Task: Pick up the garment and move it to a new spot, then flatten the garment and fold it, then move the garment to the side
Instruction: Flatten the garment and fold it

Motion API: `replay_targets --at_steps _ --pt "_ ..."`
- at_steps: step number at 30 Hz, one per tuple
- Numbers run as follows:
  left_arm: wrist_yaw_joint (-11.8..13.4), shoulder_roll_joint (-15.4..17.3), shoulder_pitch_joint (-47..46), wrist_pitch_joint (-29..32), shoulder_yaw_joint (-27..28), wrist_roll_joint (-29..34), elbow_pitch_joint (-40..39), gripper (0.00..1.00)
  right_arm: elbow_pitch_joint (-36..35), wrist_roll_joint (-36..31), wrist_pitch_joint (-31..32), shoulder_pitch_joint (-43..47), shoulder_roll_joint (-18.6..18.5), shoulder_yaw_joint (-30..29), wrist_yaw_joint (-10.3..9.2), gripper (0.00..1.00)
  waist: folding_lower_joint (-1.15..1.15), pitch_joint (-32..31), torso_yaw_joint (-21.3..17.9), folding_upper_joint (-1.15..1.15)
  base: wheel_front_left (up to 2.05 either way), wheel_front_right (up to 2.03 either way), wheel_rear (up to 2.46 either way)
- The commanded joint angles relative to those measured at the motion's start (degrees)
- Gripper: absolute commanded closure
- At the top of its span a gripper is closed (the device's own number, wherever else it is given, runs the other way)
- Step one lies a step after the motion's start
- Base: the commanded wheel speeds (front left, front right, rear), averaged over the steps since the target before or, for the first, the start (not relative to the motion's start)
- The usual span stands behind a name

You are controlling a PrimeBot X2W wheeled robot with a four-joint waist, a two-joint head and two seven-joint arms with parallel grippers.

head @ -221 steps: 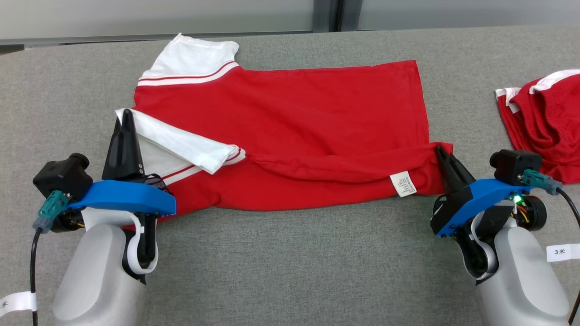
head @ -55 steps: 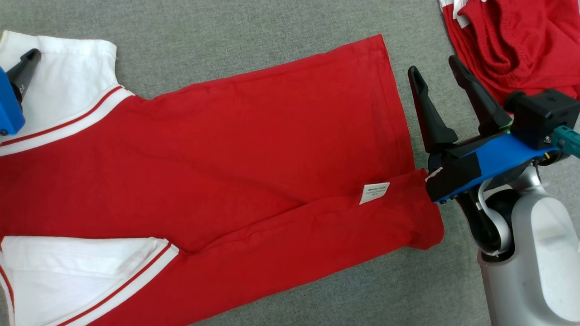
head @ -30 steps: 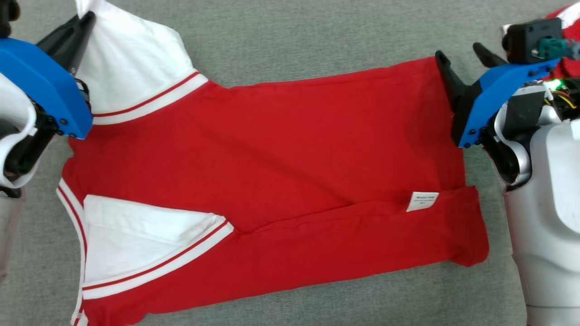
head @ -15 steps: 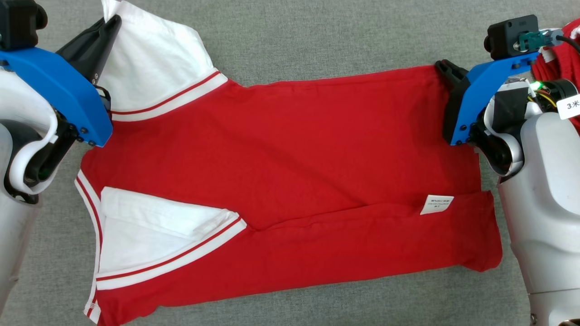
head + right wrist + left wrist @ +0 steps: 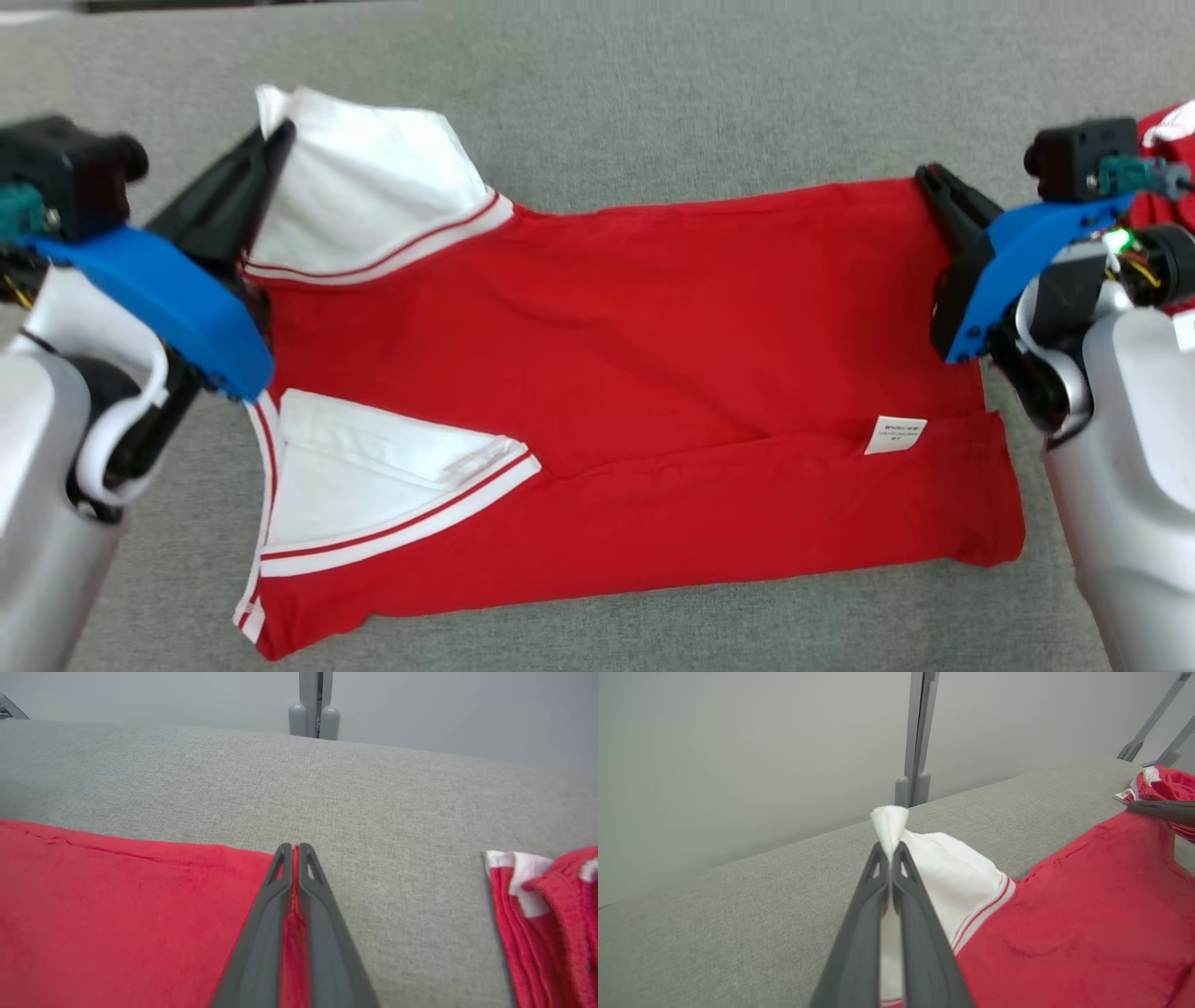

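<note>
R gripper (image 5: 294, 847) jaws now tight on garment (image 5: 653, 327).

My head camera looks steeply down on the grey cloth surface (image 5: 653, 103). My wrist cameras sit low, facing its far edge; all three share the red shirt (image 5: 635, 317).

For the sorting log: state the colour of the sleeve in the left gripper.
The sleeve is white with a red-striped band; clearest in the left wrist view.
</note>
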Motion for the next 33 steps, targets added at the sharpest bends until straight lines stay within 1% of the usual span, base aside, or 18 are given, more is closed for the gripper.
replay_targets --at_steps 1,7,13,14,15,20,25,26,27,28,29,33 --pt "0.6 0.3 2.4 -0.9 0.0 0.0 -1.3 1.0 -1.2 0.4 -0.9 2.2 -0.6 -0.4 0.01 1.0 0.0 -1.4 0.0 0.0 0.0 0.0 0.0" --pt "3.6 0.7 13.1 -4.6 0.2 -0.9 -6.1 1.0 -6.4 0.5 -3.2 10.8 -0.8 -2.8 0.01 1.0 0.0 -5.8 1.1 0.0 0.0 0.0 0.0" --pt "6.8 -1.2 23.8 -10.0 0.9 -2.7 -6.2 1.0 -11.4 0.6 -4.1 19.8 1.4 -6.8 0.01 1.0 0.0 -8.7 2.1 0.0 0.0 0.0 0.0" --pt "7.3 -2.0 26.3 -11.8 1.1 -3.3 -5.4 1.0 -12.8 0.2 -4.1 22.3 2.1 -8.0 0.01 1.0 0.0 -9.2 2.2 0.0 0.0 0.0 0.0" --pt "7.3 -2.0 26.3 -11.8 1.1 -3.3 -5.4 1.0 -12.8 0.2 -4.1 22.3 2.1 -8.0 0.01 1.0 0.0 -9.2 2.2 0.0 0.0 0.0 0.0" --pt "7.7 -3.9 31.1 -15.9 1.7 -4.9 -3.8 1.0 -15.1 -0.3 -3.8 27.0 4.0 -8.9 0.01 1.0 0.0 -10.1 2.1 0.0 0.0 0.0 0.0" --pt "7.2 -5.7 34.4 -19.5 1.5 -5.5 -1.9 1.0 -15.8 -0.9 -4.8 30.0 5.4 -9.8 0.01 1.0 0.0 -10.9 2.0 0.0 0.0 0.0 0.0" --pt "7.1 -6.0 35.0 -20.1 1.2 -5.3 -1.5 0.65 -15.8 -1.0 -5.2 30.5 5.7 -10.1 0.01 0.91 0.0 -11.1 2.0 0.0 0.0 0.0 0.0" --pt "6.9 -6.3 35.5 -20.8 0.9 -5.2 -0.9 0.31 -15.7 -1.2 -5.7 30.9 6.0 -10.4 0.01 0.72 0.0 -11.3 2.0 0.0 0.0 0.0 0.0" --pt "6.8 -6.9 36.0 -21.4 0.9 -5.6 -0.4 0.0 -15.6 -1.3 -6.3 31.3 6.4 -10.7 0.01 0.56 0.0 -11.5 2.0 0.0 0.0 0.0 0.0" --pt "6.6 -7.3 36.4 -22.0 0.9 -6.0 0.1 0.0 -15.5 -1.4 -6.9 31.7 6.7 -11.0 0.01 0.0 0.0 -11.7 1.9 0.0 0.0 0.0 0.0" --pt "6.5 -9.4 38.4 -25.1 2.3 -7.8 0.9 0.0 -15.1 -1.4 -9.2 33.5 7.8 -12.7 0.01 0.0 0.0 -12.5 2.0 0.0 0.0 0.0 0.0"
